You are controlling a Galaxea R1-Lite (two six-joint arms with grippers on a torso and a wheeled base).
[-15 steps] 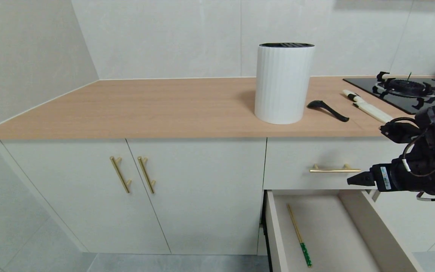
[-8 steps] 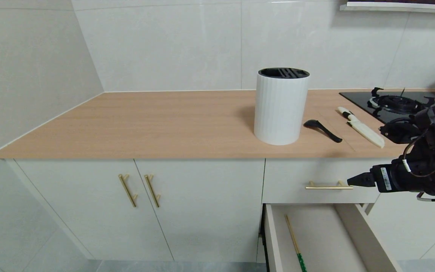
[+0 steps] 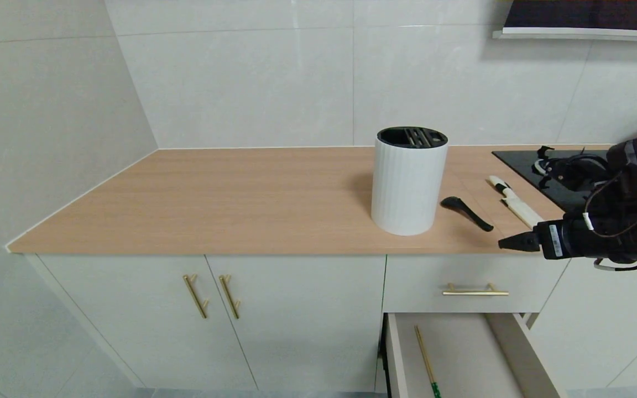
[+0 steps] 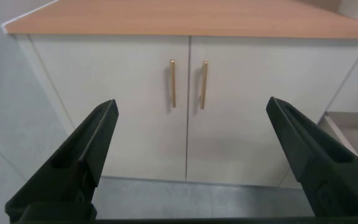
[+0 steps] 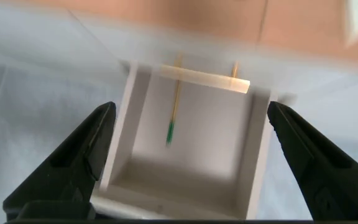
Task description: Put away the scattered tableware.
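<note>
**Head view.** One wooden countertop carries one white ribbed holder standing upright. To its right are one black spoon and then one white knife, both lying flat and apart from each other. One black hob sits at the far right. Below the counter are two cabinet doors, each with one gold handle, and one shut drawer with a gold bar handle. Under that, one open drawer holds green-tipped chopsticks along its left side. They lie so close together that I cannot count them. My right gripper hangs at the near right, in front of the counter edge and above the open drawer. Its tip points left and touches nothing.

**Left wrist view.** My left gripper is spread wide and empty. It faces the two cabinet doors and their two handles, well apart from them.

**Right wrist view.** My right fingers are spread wide and grasp nothing. Between them, farther off, are the open drawer and the chopsticks inside it, with the counter beyond.
</note>
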